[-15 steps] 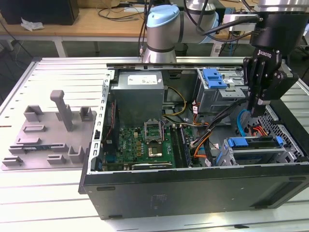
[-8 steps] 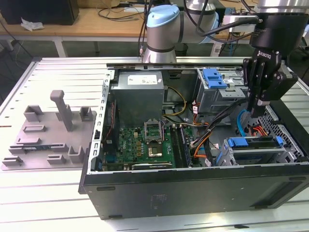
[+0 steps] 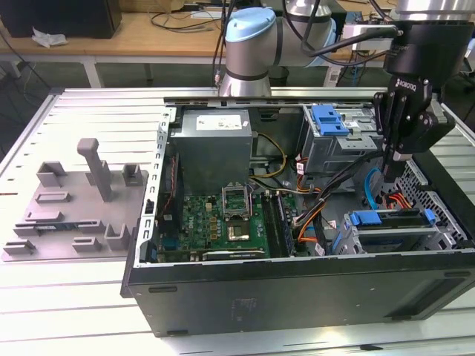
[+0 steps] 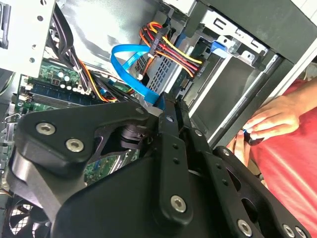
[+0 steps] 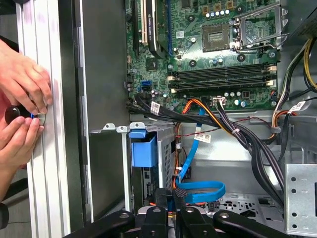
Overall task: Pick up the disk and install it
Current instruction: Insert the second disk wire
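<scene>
1. Computer case [image 3: 297, 285], black, lying on its side with the side panel off, on a slatted aluminium table [image 3: 96, 111]. We list inside it a green motherboard [image 3: 223, 219], a grey power supply [image 3: 215, 141], bundled cables, and two metal drive cages.
2. Far drive cage [image 3: 334, 144], against the case's back wall in the exterior view. It holds a blue plastic carrier [image 3: 330, 119] at its top.
3. Near drive cage [image 3: 393, 237], at the exterior view's right, by the wall closest to that camera. The disk [image 3: 375, 219] is seated in it.
4. The disk shows a bright blue carrier frame with a silver-grey body under it. In the first wrist view we see its blue tab [image 5: 143, 151] in the cage mouth (its label is not visible to us).
5. Grey fixture plate [image 3: 74, 208] on the table at the exterior view's left, carrying small grey blocks and one upright post [image 3: 95, 167].
6. Gripper [image 3: 391, 174], black, hanging over the case just above the near cage. Its fingers are closed on a blue flat cable. The cable's loop lies just beyond the fingertips [image 5: 179, 194].
7. A person's hands [image 5: 22, 99] rest on the table rail outside the case wall, pinching a small dark object.
</scene>
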`<state>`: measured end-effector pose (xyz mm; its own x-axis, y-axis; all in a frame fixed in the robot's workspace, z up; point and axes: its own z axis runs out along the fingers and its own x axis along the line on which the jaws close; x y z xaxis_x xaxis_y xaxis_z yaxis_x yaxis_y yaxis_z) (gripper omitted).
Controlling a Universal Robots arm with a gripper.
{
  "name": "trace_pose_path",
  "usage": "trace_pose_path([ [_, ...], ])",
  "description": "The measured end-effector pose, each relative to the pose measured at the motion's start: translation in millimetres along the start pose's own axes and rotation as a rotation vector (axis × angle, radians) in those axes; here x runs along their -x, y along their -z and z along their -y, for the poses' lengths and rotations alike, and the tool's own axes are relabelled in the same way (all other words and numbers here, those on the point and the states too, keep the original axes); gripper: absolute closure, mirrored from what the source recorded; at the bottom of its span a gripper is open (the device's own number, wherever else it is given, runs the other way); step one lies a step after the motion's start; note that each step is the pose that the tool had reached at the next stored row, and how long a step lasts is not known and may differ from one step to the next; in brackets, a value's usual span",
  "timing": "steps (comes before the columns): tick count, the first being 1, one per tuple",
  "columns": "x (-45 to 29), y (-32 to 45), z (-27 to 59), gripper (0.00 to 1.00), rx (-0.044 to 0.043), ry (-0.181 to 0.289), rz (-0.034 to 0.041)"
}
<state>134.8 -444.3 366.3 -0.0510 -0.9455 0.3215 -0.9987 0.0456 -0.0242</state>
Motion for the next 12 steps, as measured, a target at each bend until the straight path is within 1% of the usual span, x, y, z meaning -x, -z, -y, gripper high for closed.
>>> trace_pose_path([
  [12, 0.1, -0.2, 0.0, 0.84, 0.0003, -0.001, 0.0],
])
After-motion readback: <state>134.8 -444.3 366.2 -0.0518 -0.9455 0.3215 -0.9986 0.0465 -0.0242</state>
